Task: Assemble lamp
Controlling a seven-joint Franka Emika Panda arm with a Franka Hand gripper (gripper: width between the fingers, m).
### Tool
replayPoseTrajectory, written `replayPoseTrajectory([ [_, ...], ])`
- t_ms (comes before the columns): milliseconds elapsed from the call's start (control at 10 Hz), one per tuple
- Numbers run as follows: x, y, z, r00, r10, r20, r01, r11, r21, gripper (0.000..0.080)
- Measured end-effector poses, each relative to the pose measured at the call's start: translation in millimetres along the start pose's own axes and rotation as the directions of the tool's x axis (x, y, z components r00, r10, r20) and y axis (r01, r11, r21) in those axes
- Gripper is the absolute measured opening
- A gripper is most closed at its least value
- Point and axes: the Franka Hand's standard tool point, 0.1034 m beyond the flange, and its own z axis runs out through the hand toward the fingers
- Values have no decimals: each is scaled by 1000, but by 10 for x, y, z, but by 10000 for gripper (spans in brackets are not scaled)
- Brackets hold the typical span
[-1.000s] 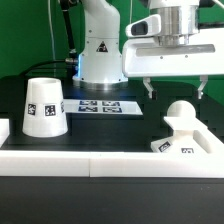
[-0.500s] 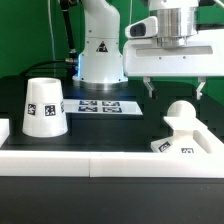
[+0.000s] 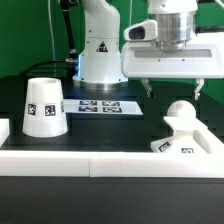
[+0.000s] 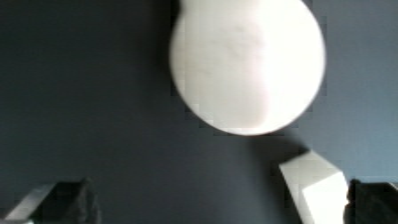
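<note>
The lamp's ball bulb (image 3: 181, 113) sits on the table behind the low blocky base (image 3: 178, 144) at the exterior view's right, against the front rail. My gripper (image 3: 174, 90) hangs open and empty just above and behind the bulb, not touching it. The cup-like shade (image 3: 45, 107) stands wide end down at the exterior view's left. In the wrist view the bulb (image 4: 249, 65) is a large white oval ahead of the open gripper (image 4: 214, 206). A white corner of the base (image 4: 317, 180) shows near one dark fingertip (image 4: 372, 204).
The marker board (image 3: 98, 104) lies flat at mid-table in front of the robot's pedestal (image 3: 100, 55). A long white rail (image 3: 90, 160) edges the table's front, with another short piece at the exterior view's left (image 3: 4, 128).
The gripper has moved slightly sideways over the bulb, still open. The lamp parts have not moved.
</note>
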Motion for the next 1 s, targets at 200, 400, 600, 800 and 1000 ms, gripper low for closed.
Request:
replayPoseTrajectory([
  [200, 8, -65, -33, 995, -47, 84, 46, 999, 11, 698],
  [400, 45, -100, -11, 983, -44, 179, 33, 998, 60, 698],
  [600, -1, -51, 3, 946, -33, 322, 18, 999, 49, 698],
  [800, 9, -34, 35, 909, -25, 416, 7, 999, 45, 698],
  [1000, -116, -46, 79, 854, -19, 519, 6, 1000, 27, 698],
])
